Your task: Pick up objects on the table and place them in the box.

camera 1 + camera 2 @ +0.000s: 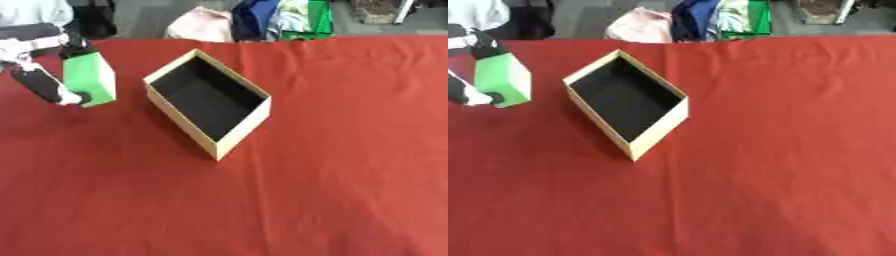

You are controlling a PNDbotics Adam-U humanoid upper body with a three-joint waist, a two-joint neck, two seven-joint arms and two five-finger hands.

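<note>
A green rectangular block is held in the air above the far left of the red table, left of the box. My left hand comes in from the upper left and is shut on it, one finger down its left side and another part of the hand over its top. The open cardboard box with a dark inside sits turned at an angle near the table's middle-left; nothing shows inside it. My right hand is not in either view.
The red cloth covers the whole table. Bags and cloth items lie on the floor beyond the far edge.
</note>
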